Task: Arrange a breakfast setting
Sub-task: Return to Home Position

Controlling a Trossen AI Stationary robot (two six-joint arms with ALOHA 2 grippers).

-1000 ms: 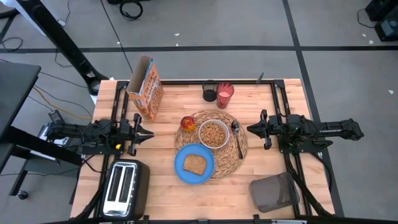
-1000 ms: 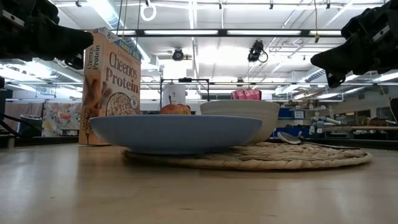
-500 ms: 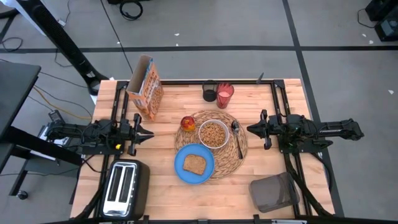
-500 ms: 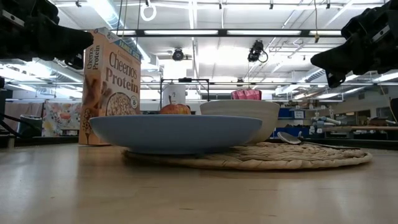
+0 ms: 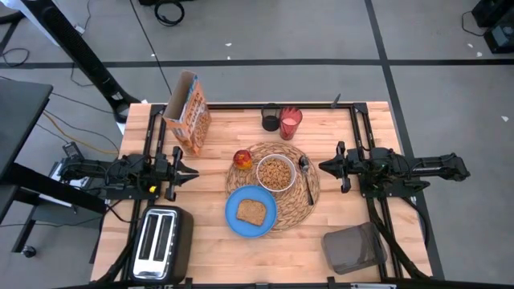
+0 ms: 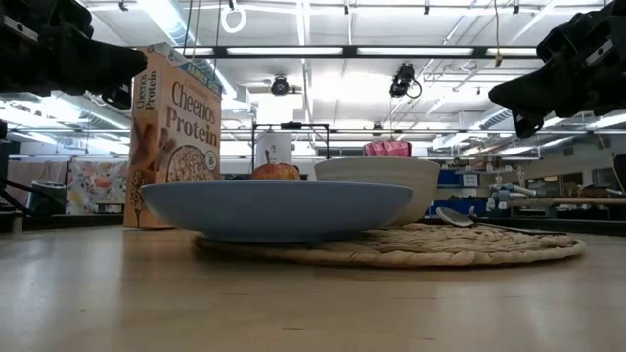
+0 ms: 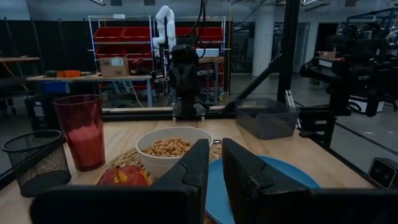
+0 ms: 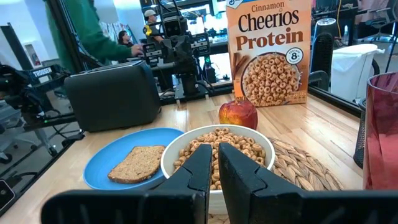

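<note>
The round woven placemat (image 5: 299, 198) lies mid-table. On it rest the white bowl (image 5: 275, 172) filled with cereal, the metal spoon (image 5: 306, 178) to its right, the red-yellow apple (image 5: 242, 158) at its far left, and the blue plate (image 5: 250, 211) with the toast slice (image 5: 252, 211), overhanging the mat's near edge. The red cup (image 5: 290, 123) stands at the far edge and the Cheerios box (image 5: 189, 115) at the far left. My left gripper (image 5: 193, 171) hovers left of the mat, my right gripper (image 5: 324, 167) right of it. Both are nearly shut and empty.
A silver toaster (image 5: 161, 242) stands at the near left. A small black mesh holder cup (image 5: 271, 118) stands beside the red cup. A grey bin (image 5: 353, 249) sits at the near right. A person in green shows beyond the table in the right wrist view (image 8: 81, 31).
</note>
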